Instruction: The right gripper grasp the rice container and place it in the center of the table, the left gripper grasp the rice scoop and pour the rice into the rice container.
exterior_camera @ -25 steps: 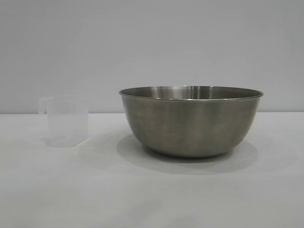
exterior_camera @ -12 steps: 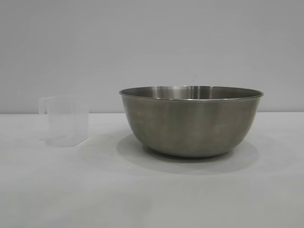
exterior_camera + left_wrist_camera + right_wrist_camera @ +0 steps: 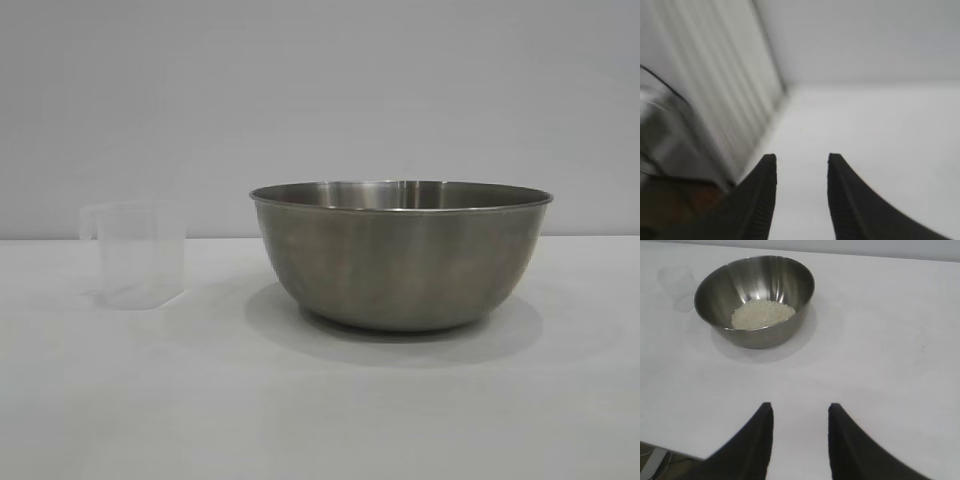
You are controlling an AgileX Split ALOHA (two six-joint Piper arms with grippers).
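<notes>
The left gripper (image 3: pixel 801 165), a black claw with pointed curved fingers, is seen in its wrist view with the fingers parted by a narrow gap and nothing held between them; bare white table (image 3: pixel 880 150) and a pale wall are seen beyond its tips. The right gripper (image 3: pixel 800 412), a matching black claw, is likewise parted narrowly and empty, held over the near part of the white matte tabletop, well apart from the bowl. The rice container (image 3: pixel 400 255), a large round brushed stainless-steel bowl with a thin rolled rim, is set upright near the middle of the table. The rice (image 3: pixel 762 313), a small mound of off-white grains, is seen lying in the bottom of the bowl in the right wrist view. The rice scoop (image 3: pixel 140 255), a small translucent frosted plastic measuring cup with a loop handle, is stood upright to the left of the bowl, near it but not touching.
</notes>
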